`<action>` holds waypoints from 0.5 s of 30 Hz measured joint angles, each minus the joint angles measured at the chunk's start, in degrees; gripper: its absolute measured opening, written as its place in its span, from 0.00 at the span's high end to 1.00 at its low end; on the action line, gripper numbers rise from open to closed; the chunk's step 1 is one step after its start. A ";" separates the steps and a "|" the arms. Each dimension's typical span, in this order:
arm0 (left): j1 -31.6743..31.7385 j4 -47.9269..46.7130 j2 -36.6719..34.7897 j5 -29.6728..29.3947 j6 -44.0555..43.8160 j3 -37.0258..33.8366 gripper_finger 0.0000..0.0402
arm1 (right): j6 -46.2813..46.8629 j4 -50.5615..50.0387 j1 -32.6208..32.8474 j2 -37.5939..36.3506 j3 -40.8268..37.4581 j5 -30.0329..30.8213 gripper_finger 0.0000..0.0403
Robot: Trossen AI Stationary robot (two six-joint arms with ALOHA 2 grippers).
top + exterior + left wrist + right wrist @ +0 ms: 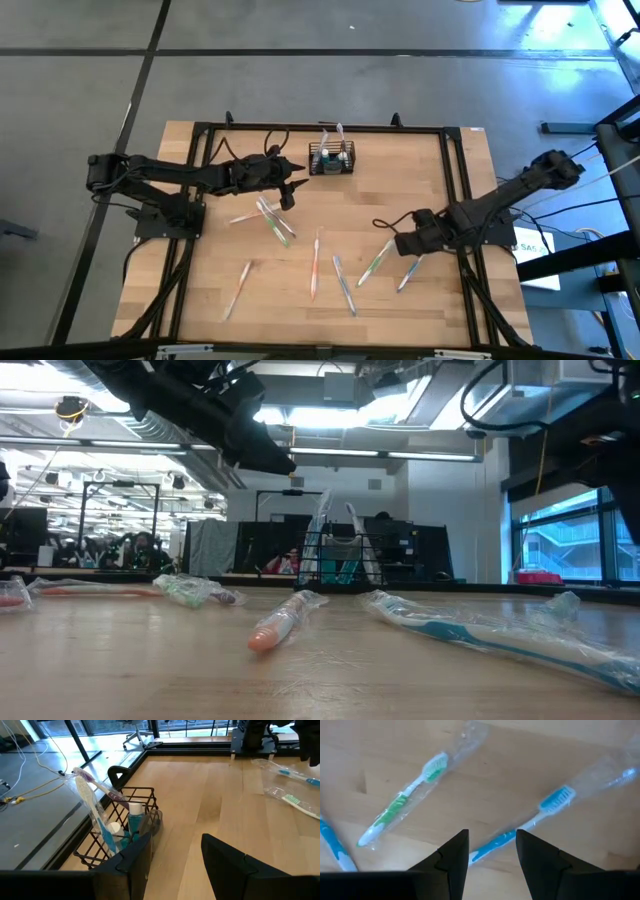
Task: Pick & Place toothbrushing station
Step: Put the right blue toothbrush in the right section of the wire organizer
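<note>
Black wire-mesh caddy [331, 160] stands upright, holding wrapped toothbrushes and teal tubes; my left pincer [296, 190] gapes empty beside it.

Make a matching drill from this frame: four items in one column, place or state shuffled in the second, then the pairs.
Items
1. wire caddy
2. left end effector
3. right end effector
4. green toothbrush

Place or state
A. open, over a blue toothbrush
B. lying flat in clear wrap
C. at the table's far edge, brushes upright inside
D. open, empty, just beside the caddy

Pairs: 1-C, 2-D, 3-A, 4-B
</note>
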 joint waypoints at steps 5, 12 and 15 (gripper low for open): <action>0.00 -0.01 0.00 0.00 0.00 0.00 0.58 | 4.60 -1.19 3.27 1.81 0.00 0.90 0.59; 0.00 -0.02 0.00 0.00 -0.03 0.00 0.58 | 9.71 -1.30 7.05 6.46 0.00 0.96 0.59; 0.00 -0.02 0.00 0.00 -0.02 0.00 0.58 | 12.21 -1.26 8.40 8.35 0.00 0.98 0.59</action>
